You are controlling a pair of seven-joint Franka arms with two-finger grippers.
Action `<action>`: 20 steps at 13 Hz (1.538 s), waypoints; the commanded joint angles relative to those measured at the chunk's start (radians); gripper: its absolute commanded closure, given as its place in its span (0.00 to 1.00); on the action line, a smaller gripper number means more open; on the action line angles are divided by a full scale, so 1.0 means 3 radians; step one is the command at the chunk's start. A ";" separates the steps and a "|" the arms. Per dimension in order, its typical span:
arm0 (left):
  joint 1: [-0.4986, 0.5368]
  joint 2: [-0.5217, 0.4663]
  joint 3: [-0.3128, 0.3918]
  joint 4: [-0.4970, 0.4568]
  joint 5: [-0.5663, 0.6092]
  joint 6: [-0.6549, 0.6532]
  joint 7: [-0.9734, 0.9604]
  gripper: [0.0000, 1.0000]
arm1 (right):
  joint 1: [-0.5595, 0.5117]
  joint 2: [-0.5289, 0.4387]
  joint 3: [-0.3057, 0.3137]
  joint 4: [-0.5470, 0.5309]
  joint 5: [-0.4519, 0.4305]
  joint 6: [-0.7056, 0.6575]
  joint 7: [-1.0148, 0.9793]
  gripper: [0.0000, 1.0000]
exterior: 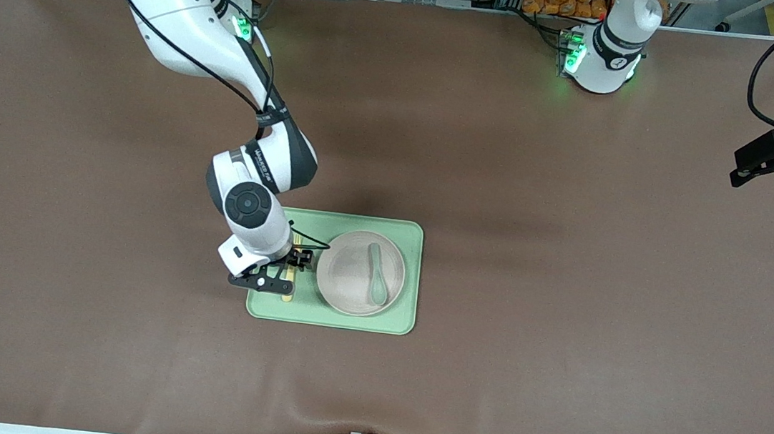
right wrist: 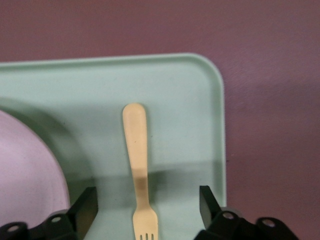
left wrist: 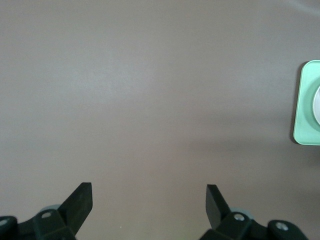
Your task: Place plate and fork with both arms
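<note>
The right gripper (exterior: 278, 275) hangs low over the light-green tray (exterior: 407, 233), at the tray's end toward the right arm, its fingers (right wrist: 86, 205) spread wide and holding nothing. The fork (right wrist: 138, 165) lies flat on the tray floor directly beneath that gripper, centred in the gap between the two fingers and touching neither; its tines point toward the wrist and its rounded handle end points away. The plate (exterior: 351, 271) sits on the same tray just beside the gripper, on the side away from the tray's edge, with a grey-green spoon (exterior: 377, 273) lying in it. The left gripper (exterior: 770, 160) waits well apart over the bare table (exterior: 557, 379) at the left arm's end, fingers (left wrist: 80, 200) likewise wide and empty. Judgement: the fork appears to be thin, light, rigid plastic, smooth enough to slip or swivel in a pinch. Lying flat, it offers only its narrow edges, so the fingers would have to close across the handle, best near mid-length where it balances. The plate looks stiff, heavier and possibly breakable; its shallow raised rim is the only grip, and the loose spoon could slide off if it tilts.
</note>
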State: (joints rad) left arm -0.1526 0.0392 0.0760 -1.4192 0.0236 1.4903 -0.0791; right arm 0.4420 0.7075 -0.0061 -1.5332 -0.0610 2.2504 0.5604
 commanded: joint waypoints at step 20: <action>-0.0048 0.0038 -0.0422 -0.0050 -0.0109 -0.0095 -0.0027 0.00 | -0.1371 -0.2174 0.0041 -0.0320 0.0265 -0.2055 -0.1728 0.00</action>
State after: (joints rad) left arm -0.1604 0.0417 -0.0288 -1.4419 0.0005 1.4714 -0.0784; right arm 0.0430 0.1105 0.0018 -1.5702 0.0102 1.6431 0.1041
